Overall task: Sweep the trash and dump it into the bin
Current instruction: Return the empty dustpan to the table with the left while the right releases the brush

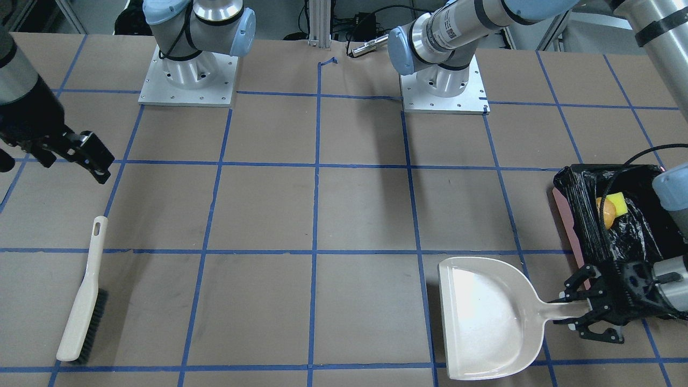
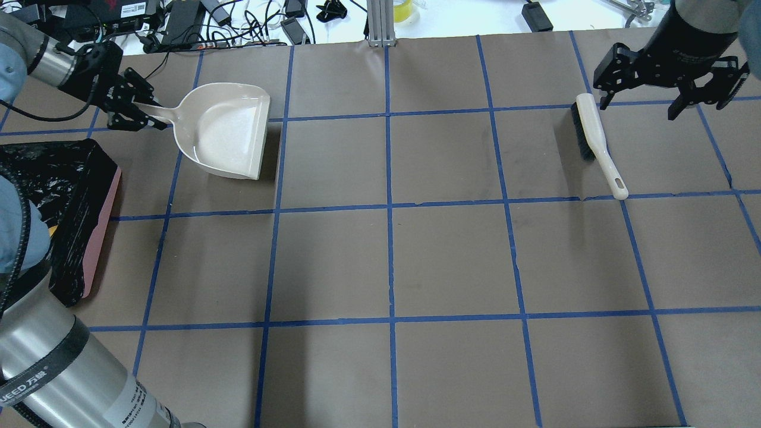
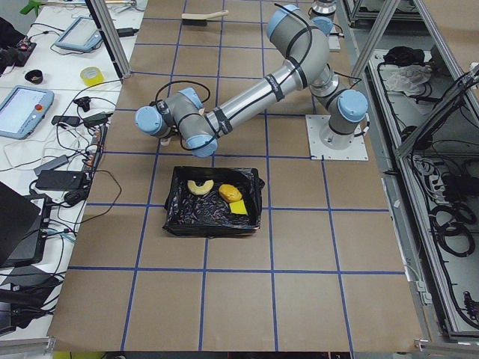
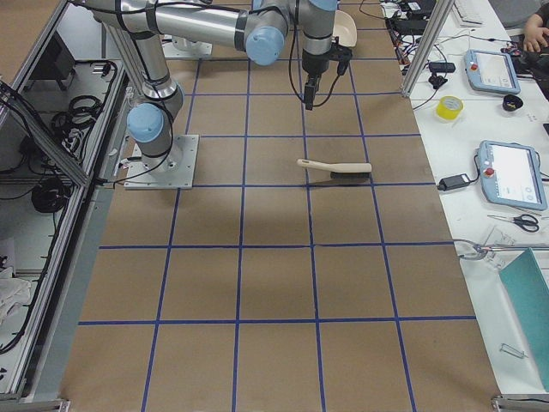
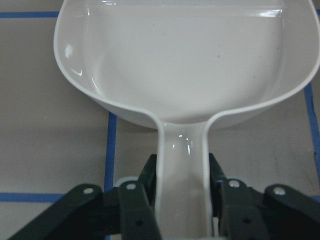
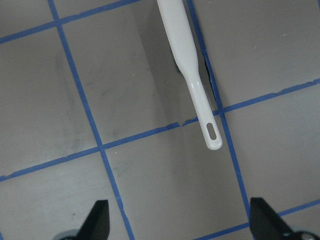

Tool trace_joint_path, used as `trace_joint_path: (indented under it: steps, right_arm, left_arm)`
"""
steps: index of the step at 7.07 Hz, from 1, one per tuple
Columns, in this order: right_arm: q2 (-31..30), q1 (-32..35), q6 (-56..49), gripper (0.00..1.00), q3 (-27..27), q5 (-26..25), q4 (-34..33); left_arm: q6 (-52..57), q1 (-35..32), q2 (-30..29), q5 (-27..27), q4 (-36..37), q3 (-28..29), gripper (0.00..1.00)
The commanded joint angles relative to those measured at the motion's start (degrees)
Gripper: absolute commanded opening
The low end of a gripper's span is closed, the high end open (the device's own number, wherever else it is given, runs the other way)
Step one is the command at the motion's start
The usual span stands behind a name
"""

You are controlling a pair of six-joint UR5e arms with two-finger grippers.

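The trash lies inside the bin (image 3: pixel 174 200), a pink tub (image 1: pixel 564 208) lined with a black bag. In the exterior left view I see the croissant-like piece (image 3: pixel 200 186), the golden-brown lump (image 3: pixel 229 193) and the yellow-green wedge (image 3: pixel 237 206). The wedge (image 1: pixel 618 204) and the lump (image 1: pixel 606 214) also show in the front-facing view. My left gripper (image 1: pixel 561 309) is shut on the handle of the cream dustpan (image 1: pixel 484 317), which is held empty above the table next to the bin. My right gripper (image 2: pixel 660 95) is open and empty, above the table just beyond the brush (image 2: pixel 594 139).
The cream brush (image 1: pixel 83 306) lies flat on the table, its handle end (image 6: pixel 212 135) below my right gripper (image 6: pixel 180 225). Both arm bases (image 1: pixel 188 75) stand at the robot's edge. Cables and devices lie past the far edge (image 2: pixel 178 24). The bin (image 2: pixel 104 232) sits at the table's left end.
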Motion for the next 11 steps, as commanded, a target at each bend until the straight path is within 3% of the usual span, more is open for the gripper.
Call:
trace_joint_path:
  steps: [1,4,5,9,10,11]
  right_arm:
    - [-0.8,8.1,6.2,1.0,-0.7,-4.7,1.5]
    - [-1.1,12.1,9.2,1.0,-0.1,-3.4,1.7]
    - [-2.0,12.1,9.2,1.0,-0.1,1.0,1.7]
    - [-3.1,12.1,8.5,1.0,0.4,2.0,3.0]
    - [-3.1,12.1,8.5,1.0,0.5,1.9,3.1]
    - [-3.1,12.1,8.5,1.0,0.5,1.9,4.2]
  left_arm:
    - [-1.5,-3.4,-0.8,-0.2,4.0,-2.6,0.0]
    - [-3.4,-6.2,0.3,-0.3,12.0,-10.5,0.0]
    - [-3.0,-6.2,0.7,-0.2,12.1,-11.5,0.0]
    - [-3.3,-6.2,1.3,0.1,13.2,-12.3,0.0]
    - [-3.4,-6.1,1.1,0.1,13.2,-12.3,0.55]
    - [-3.7,-6.1,1.1,0.2,13.1,-12.2,1.0]
